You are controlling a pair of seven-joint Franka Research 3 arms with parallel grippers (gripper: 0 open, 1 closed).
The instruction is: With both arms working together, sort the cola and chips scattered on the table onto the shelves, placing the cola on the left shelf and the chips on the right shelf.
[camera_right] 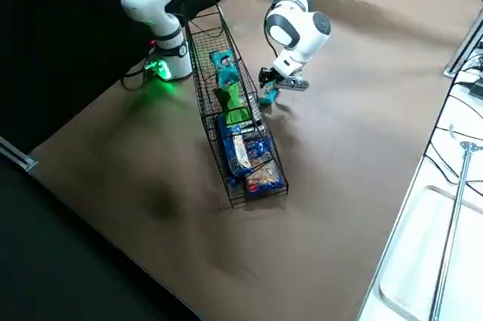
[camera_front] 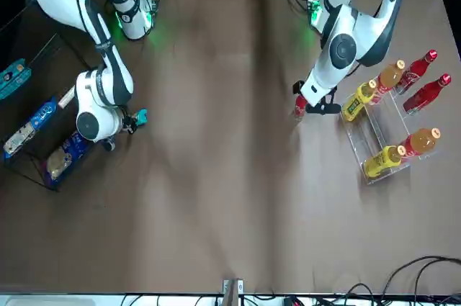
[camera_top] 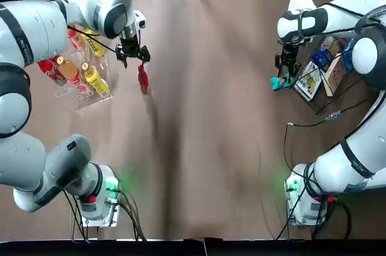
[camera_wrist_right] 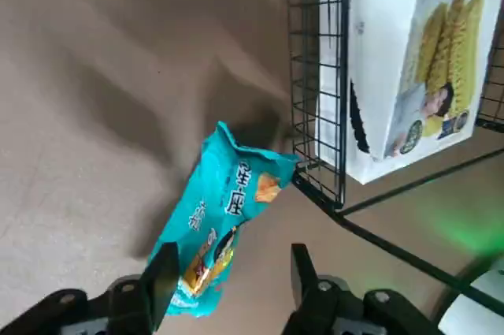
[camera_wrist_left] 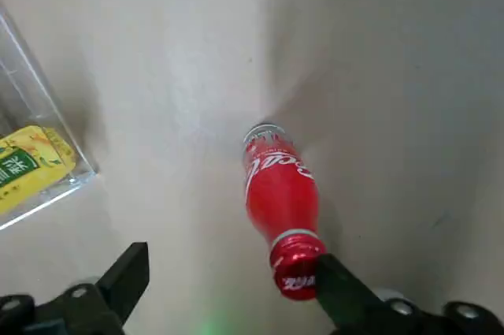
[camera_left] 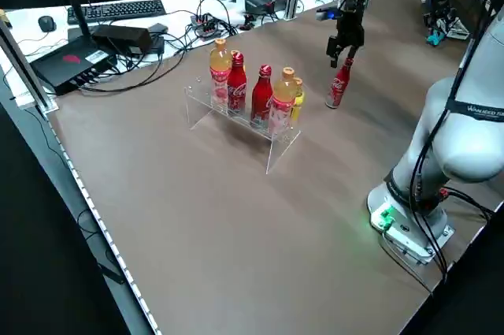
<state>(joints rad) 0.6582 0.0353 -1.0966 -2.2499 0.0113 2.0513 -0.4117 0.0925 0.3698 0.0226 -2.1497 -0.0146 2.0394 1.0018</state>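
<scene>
— So where's the loose cola bottle (camera_top: 143, 79) now?

— Standing upright on the bare table (camera_top: 205, 147), just beside the open end of the left shelf (camera_top: 90, 90), the clear rack. The left gripper (camera_top: 132, 55) hangs right over its cap; from the wrist camera the fingers (camera_wrist_left: 130, 276) are spread wide, one on either side of the red cap, not pinching it.

— And the rack itself?

— Two more cola bottles (camera_left: 236, 83) already stand in it, next to the orange bottles (camera_left: 220, 67) and the yellow bottles (camera_front: 382, 160).

— What about the chips?

— One teal bag (camera_wrist_right: 216, 221) is at the right gripper (camera_top: 283, 75), close against the outer wire of the right shelf (camera_right: 215, 41) — the black mesh rack. It sits between the fingers (camera_wrist_right: 161, 276), crumpled end toward the palm, and it isn't clamped yet. From the side, its lower end is near the tabletop.

— Anything in that rack?

— Yes: another teal bag (camera_right: 221, 64) and the green bag (camera_right: 234, 102) lie inside, then the flat blue-and-white packets (camera_right: 241, 151) farther along the basket. Both arm bases glow green at the robot's edge of the table.
</scene>
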